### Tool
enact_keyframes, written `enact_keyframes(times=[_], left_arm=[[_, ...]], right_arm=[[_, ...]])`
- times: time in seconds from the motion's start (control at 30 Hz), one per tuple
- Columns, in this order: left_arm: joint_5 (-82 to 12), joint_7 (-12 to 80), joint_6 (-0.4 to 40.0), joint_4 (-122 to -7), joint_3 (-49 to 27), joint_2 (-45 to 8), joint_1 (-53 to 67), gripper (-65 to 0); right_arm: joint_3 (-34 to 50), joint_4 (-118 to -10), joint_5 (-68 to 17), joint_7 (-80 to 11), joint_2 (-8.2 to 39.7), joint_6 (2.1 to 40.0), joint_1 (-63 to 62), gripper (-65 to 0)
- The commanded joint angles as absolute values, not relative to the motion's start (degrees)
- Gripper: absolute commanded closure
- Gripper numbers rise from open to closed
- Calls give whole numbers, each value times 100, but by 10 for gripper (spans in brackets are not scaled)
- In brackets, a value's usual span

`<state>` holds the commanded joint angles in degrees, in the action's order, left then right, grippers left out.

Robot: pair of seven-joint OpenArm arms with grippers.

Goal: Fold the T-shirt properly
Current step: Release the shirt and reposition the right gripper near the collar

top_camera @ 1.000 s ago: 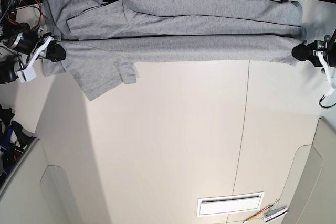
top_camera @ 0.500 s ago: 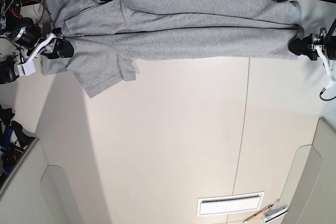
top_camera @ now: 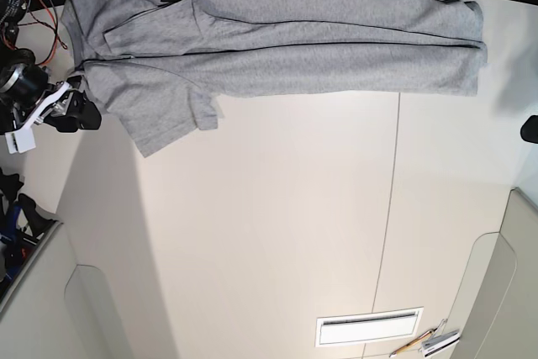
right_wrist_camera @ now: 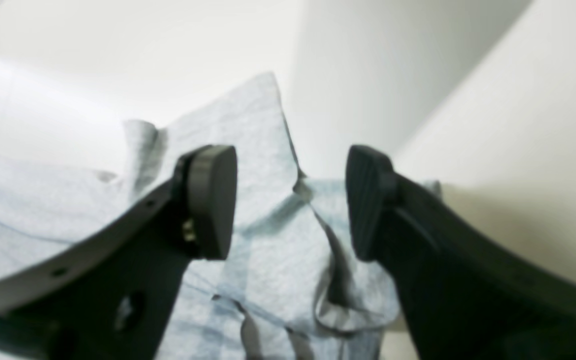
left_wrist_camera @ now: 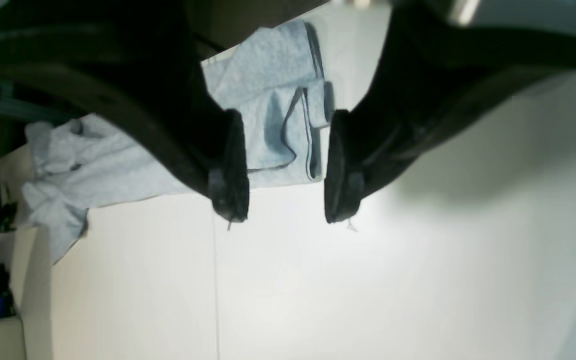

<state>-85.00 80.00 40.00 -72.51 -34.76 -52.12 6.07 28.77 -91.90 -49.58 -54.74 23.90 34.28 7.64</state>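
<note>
A: Entry on the T-shirt [top_camera: 277, 52]. Where does it lie?

B: Along the far edge of the table [top_camera: 277, 233] in the base view, folded lengthwise into a long grey band. Two layers show, with a dark fold line between them. One sleeve [top_camera: 164, 119] sticks out toward the near side at that view's left end. Only plain grey fabric shows; no lettering is visible.

A: Right gripper [right_wrist_camera: 288, 200]?

B: Fingers spread wide, nothing between the pads [right_wrist_camera: 213, 200]. The wrist view looks down on rumpled cloth and a seam; whether the tips touch it I cannot tell. In the base view it sits just off the sleeve end of the shirt, at the table's left edge [top_camera: 71, 111].

A: Left gripper [left_wrist_camera: 283, 200]?

B: Also parted, holding nothing. The folded hem corner [left_wrist_camera: 288, 135] shows through the gap, lying on the table beyond the tips. In the base view only a dark bit of it shows at the right border [top_camera: 530, 129], apart from the shirt.

A: Anything else?

B: A white vent-like slot [top_camera: 368, 327] near the table's front, well apart from the shirt.
</note>
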Motion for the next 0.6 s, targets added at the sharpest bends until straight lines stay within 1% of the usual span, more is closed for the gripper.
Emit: enact_keyframes(times=[0.07, 0.1, 0.13, 0.2, 0.23, 0.3, 0.33, 0.43, 0.53, 0.6], left_arm=[[-8500, 8000, 4000, -7251, -3479, -5205, 617, -291], [-8500, 8000, 4000, -7253, -3479, -5210, 679, -277], [-8500, 8000, 4000, -7260, -3479, -5210, 773, -241], [-8500, 8000, 4000, -7282, -3479, -5207, 1039, -159], [-8500, 8000, 4000, -7286, -3479, -5207, 1184, -135], [-8500, 8000, 4000, -7286, -3479, -5205, 1446, -89], [-8500, 8000, 4000, -7286, -3479, -5205, 1564, -79], [-8500, 8000, 4000, -7286, -3479, -5122, 1833, -78], [-8500, 8000, 4000, -7286, -3479, -4869, 2056, -78], [-8500, 8000, 4000, -7286, -3479, -4668, 2051, -78]], right_arm=[[2880, -9209, -5155, -5778, 2390, 3430, 773, -342], [2882, -9251, -5234, -5907, 2392, 3433, 819, -311], [2888, -9319, -5321, -6003, 2392, 3433, 908, -243], [2891, -9537, -5415, -6049, 2390, 3437, 1205, -48], [2891, -9653, -5439, -6049, 2390, 3435, 1372, 0], [2891, -9852, -5443, -6049, 2340, 3439, 1653, 0], [2891, -9933, -5435, -6051, 2285, 3457, 1765, 0], [2891, -9981, -5422, -6051, 2121, 3457, 2040, 0], [2891, -9981, -5378, -6049, 2080, 3474, 2314, 0], [2888, -9948, -5129, -6049, 2078, 3472, 2370, 0]])
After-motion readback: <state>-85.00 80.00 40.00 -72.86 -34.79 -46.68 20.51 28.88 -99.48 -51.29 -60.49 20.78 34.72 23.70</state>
